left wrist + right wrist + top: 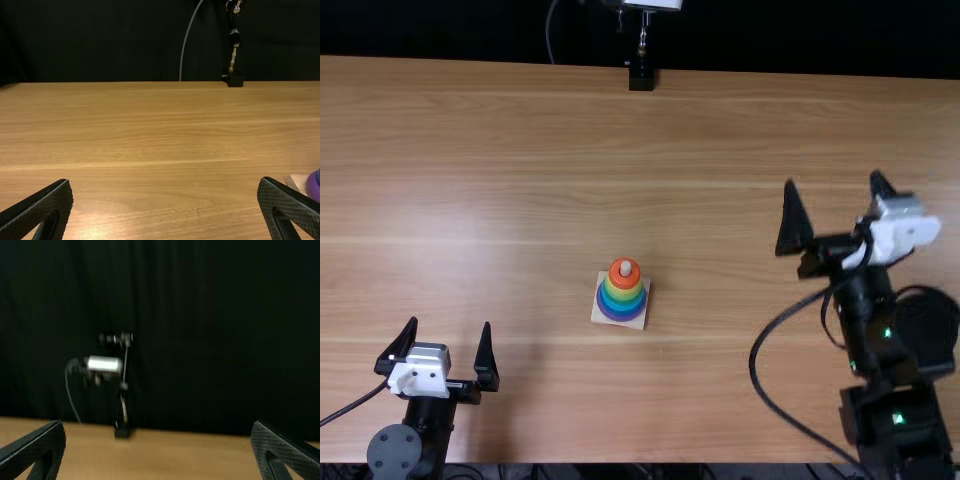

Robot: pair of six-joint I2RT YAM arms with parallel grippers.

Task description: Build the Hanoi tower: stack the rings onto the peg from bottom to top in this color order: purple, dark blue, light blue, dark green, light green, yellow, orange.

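Note:
The rings are stacked on the pale square base (633, 322) near the table's middle, with a purple ring (623, 316) lowest, blue above, then green, yellow and an orange ring (619, 275) around the peg tip (626, 268). My left gripper (451, 345) stands open at the lower left, well apart from the tower. Farther up on the right, my right gripper (839, 205) is open too, with nothing between its fingers. The left wrist view has my left gripper (165, 200) wide apart, and the purple ring (313, 187) at its edge. My right gripper (158, 440) appears spread in its wrist view.
A camera stand (641, 75) is at the table's far edge, before a dark curtain. The right arm's black cable loops over the table (520, 180) between the tower and that arm.

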